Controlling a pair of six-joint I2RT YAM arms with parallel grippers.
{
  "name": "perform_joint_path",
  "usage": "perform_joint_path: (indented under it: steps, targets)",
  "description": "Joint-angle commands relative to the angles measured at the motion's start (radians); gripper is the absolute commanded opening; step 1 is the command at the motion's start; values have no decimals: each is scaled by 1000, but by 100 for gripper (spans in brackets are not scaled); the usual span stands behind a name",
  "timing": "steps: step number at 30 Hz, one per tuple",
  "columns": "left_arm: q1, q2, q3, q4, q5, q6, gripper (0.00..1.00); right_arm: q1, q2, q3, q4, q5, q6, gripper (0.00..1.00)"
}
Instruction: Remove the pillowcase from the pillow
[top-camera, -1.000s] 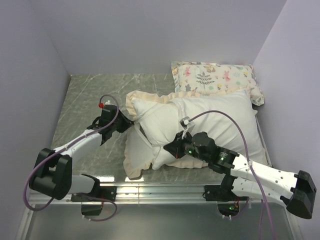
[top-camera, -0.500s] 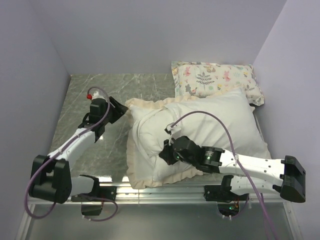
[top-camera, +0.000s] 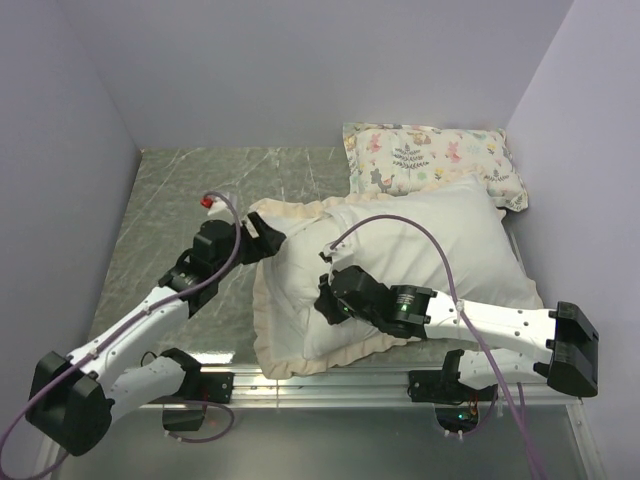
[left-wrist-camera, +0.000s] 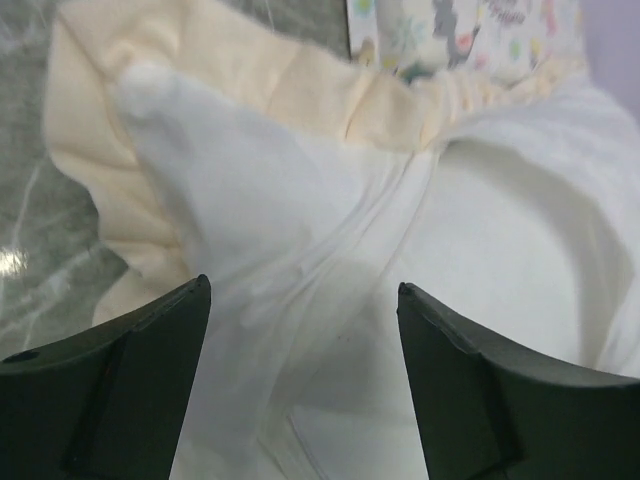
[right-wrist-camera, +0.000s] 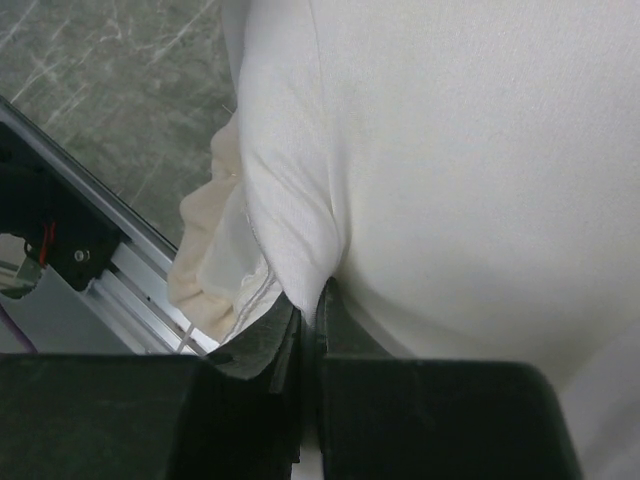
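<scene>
The pillowcase (top-camera: 262, 320) lies white side out, its cream ruffle running along the left and near edges. The big white pillow (top-camera: 440, 240) bulges out to the right of it. My left gripper (top-camera: 262, 232) hovers open at the top-left corner. In the left wrist view the left gripper (left-wrist-camera: 300, 285) has only loose white folds under it, and the ruffle (left-wrist-camera: 300, 90) lies beyond. My right gripper (top-camera: 325, 295) is shut on a fold of white fabric beside the ruffle (right-wrist-camera: 200, 270). The right wrist view shows the right gripper (right-wrist-camera: 318, 295) pinching that fold. The dark grey side is hidden.
A small animal-print pillow (top-camera: 430, 155) lies at the back right against the wall, touching the big pillow's far edge. Grey marble tabletop (top-camera: 180, 190) shows at the left. The metal base rail (top-camera: 330, 380) runs just under the near ruffle. Walls close in on three sides.
My left gripper opened, let go of the left corner, swung out to the left and came back over that corner. The right gripper held its white fold nearly in place.
</scene>
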Motion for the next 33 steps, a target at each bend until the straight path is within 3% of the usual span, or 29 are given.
perform_joint_path:
  steps: [1, 3, 8, 11, 12, 15, 18, 25, 27, 29, 30, 32, 33]
  targets:
    - [-47, 55, 11, -52, -84, 48, 81, 6, -3, 46, -34, 30, 8, 0]
    - [-55, 77, -9, -33, -105, 40, 81, 5, -5, 46, -37, 35, 8, 0]
    - [-52, 120, -4, -96, -372, -20, 71, 6, -29, 34, -52, 36, 18, 0]
    - [-20, 119, -1, -73, -428, -40, 56, 6, -55, 8, -54, 35, 28, 0]
    - [-9, 122, 12, -69, -438, -43, 42, 6, -64, -3, -57, 38, 31, 0]
    - [35, 151, 52, -52, -454, -51, 17, 10, -97, -26, -64, 30, 35, 0]
    - [80, 235, 97, -27, -443, -43, 0, 14, -140, -49, -66, 27, 46, 0]
    - [190, 375, 86, 100, -271, -66, 1, 14, -241, -61, -89, 55, 66, 0]
    - [230, 395, 40, 212, -184, -55, 0, 14, -255, -51, -87, 64, 72, 0]
    - [241, 393, -16, 363, -39, -44, 12, 13, -258, -31, -83, 73, 68, 0]
    - [241, 398, -24, 396, 7, -32, 28, 14, -252, -2, -77, 78, 66, 0]
    - [241, 402, -24, 438, 121, -26, 44, 11, -226, 35, -63, 75, 49, 0]
    - [241, 398, -27, 464, 147, -32, 59, 7, -216, 75, -35, 58, 40, 0]
